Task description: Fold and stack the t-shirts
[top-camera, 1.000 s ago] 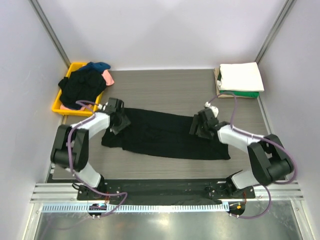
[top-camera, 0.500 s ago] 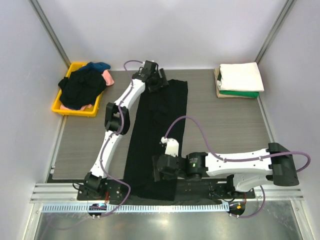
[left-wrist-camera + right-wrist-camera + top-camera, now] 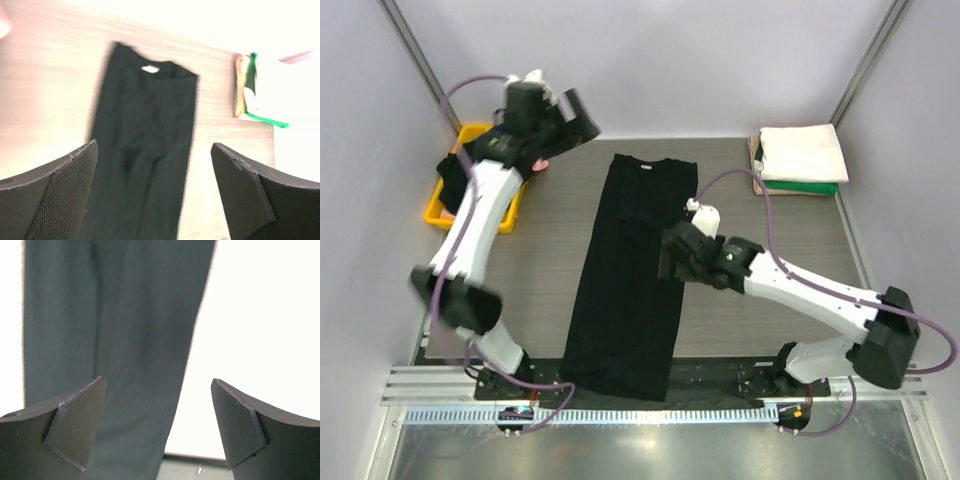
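Black t-shirt: long narrow strip mid-counter, collar toward far edge, hem at near edge. Left gripper high near far-left corner, fingers spread, empty. Right gripper over strip's right edge, fingers spread, empty. Folded t-shirt stack at far-right corner

Before me the black t-shirt lies flat as a long narrow strip, sides folded in, collar at the far end and hem at my near edge, while at far right a folded white t-shirt tops a green one.
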`<state>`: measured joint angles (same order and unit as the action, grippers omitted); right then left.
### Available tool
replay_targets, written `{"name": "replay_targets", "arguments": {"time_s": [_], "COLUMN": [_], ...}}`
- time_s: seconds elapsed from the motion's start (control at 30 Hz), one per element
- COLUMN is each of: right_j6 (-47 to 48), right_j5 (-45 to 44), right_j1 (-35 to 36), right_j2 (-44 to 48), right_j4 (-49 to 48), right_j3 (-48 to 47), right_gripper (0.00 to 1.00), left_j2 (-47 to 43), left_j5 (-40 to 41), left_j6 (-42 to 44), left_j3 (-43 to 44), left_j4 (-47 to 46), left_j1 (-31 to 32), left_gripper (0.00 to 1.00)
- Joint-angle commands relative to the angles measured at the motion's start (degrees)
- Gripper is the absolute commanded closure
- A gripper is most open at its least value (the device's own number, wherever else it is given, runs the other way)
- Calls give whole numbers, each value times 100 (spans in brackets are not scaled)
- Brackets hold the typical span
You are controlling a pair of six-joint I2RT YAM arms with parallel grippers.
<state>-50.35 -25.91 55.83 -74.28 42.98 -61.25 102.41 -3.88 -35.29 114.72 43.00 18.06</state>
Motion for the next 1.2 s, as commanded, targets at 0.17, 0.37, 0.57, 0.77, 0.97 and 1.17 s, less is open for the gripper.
{"name": "replay_targets", "arguments": {"time_s": [0.17, 0.37, 0.57, 0.77, 0.97, 1.17], "right_j6": [1913, 2353, 2565, 2653, 2872, 2908], "right_j5": [1193, 1606, 1703, 1949, 2151, 2064], "right_j1": [-1803, -2217, -2305, -2516, -2700, -2867], "right_j2": [-2140, -3969, -5313, -6325, -7319, -8023], "right_j4": [-668, -607, -396, -378, -369, -544], "right_j3": [-1782, -3453, -4570, -5326, -6371, -7549], "right_gripper": [8, 8, 9, 10, 11, 10], "left_j2": [-3389, -4343, -4160, -3826, -3728, -3781], "left_j5": [249, -368, -376, -342, -227, -140], "left_j6": [-239, -1050, -1200, -1305, -1446, -1385], "left_j3": [-4840, -7594, -8298, -8781, -8791, -8598], "left_j4": [-544, -2206, -2542, -2911, -3166, -3061], "left_j1": [-5, 109, 267, 277, 277, 277], "left_gripper": [6, 9, 9, 10, 10, 11]}}
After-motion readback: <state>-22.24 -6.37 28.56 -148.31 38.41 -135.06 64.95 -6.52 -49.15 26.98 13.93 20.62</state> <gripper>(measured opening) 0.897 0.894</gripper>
